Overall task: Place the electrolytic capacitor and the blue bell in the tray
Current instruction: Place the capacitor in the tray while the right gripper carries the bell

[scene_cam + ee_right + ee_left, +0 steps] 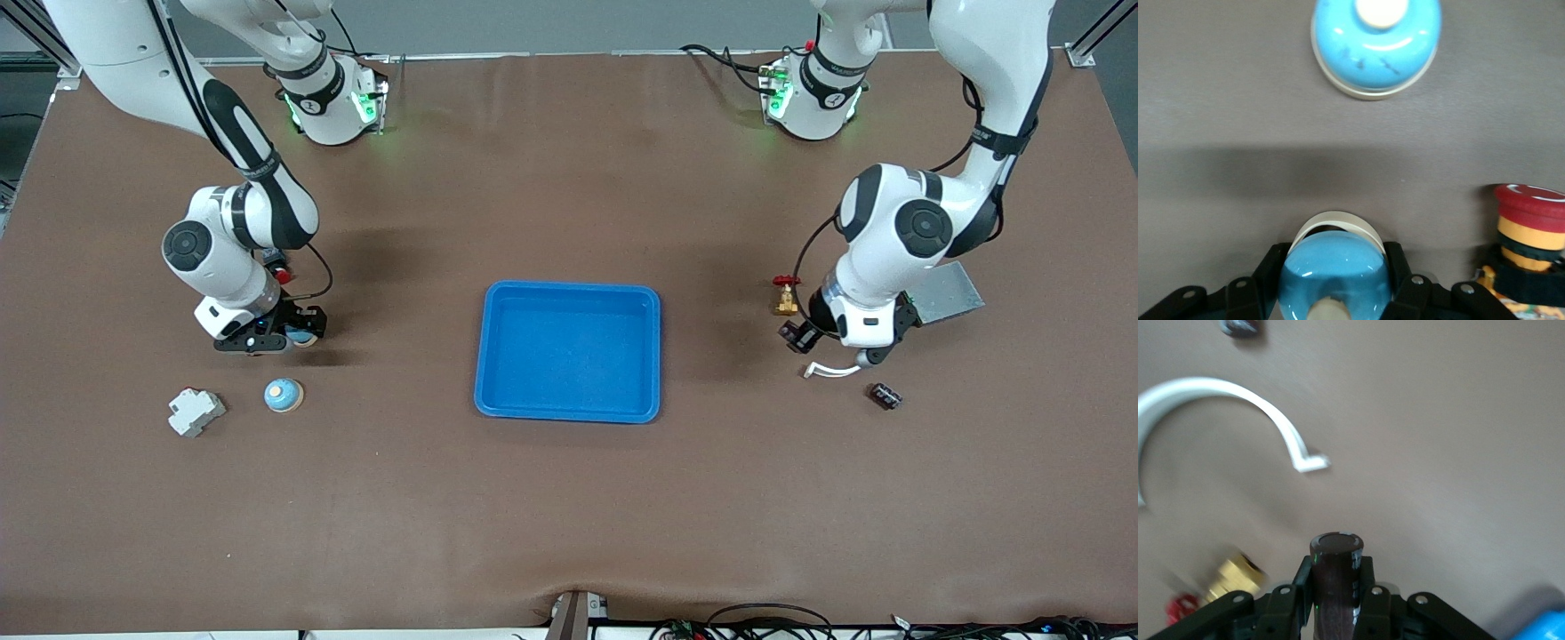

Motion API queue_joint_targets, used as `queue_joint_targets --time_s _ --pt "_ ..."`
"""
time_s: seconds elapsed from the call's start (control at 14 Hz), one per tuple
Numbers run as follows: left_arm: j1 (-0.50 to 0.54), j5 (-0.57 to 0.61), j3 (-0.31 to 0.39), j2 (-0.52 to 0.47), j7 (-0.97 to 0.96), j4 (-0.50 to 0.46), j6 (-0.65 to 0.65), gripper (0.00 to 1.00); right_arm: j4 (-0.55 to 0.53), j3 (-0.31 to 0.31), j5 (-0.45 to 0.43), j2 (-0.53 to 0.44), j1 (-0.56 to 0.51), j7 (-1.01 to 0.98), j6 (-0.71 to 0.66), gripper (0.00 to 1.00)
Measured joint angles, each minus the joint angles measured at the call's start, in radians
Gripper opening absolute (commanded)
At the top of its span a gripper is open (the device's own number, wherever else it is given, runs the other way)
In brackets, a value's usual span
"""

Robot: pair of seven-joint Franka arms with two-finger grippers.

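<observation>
Left wrist view: the left pincer (1335,597) grips the electrolytic capacitor (1336,577). The right pincer (1333,287) hugs a blue bell (1334,277). Carry both gently toward three and nine o'clock, over the tray (569,293).

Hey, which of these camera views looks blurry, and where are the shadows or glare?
Left wrist view: motion-smeared, the white curved clip and brass valve soft, the capacitor sharper. Right wrist view: sharp, a dark shadow band across the table, glare on both blue bells. Front view: even light, soft shadows beside the tray.
</observation>
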Motion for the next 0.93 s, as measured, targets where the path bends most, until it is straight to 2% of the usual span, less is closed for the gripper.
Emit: queue_joint_targets --time_s 0.21,0.43,0.57,0.93 --pt "-0.084 0.000 -0.019 0.021 -0.104 0.047 -0.006 0.00 0.024 0.003 0.000 -0.005 0.040 0.031 -0.043 0.00" --pt "-0.177 0.000 -0.021 0.076 -0.226 0.130 -0.005 0.00 0.111 0.007 0.000 -0.040 0.085 0.117 -0.246 0.00" --pt "-0.239 0.000 -0.021 0.129 -0.299 0.195 -0.006 0.00 0.151 0.009 0.000 -0.078 0.135 0.206 -0.328 0.00" --pt "-0.359 0.007 -0.012 0.286 -0.462 0.345 -0.005 0.00 0.202 0.016 0.001 -0.104 0.355 0.538 -0.345 0.00"
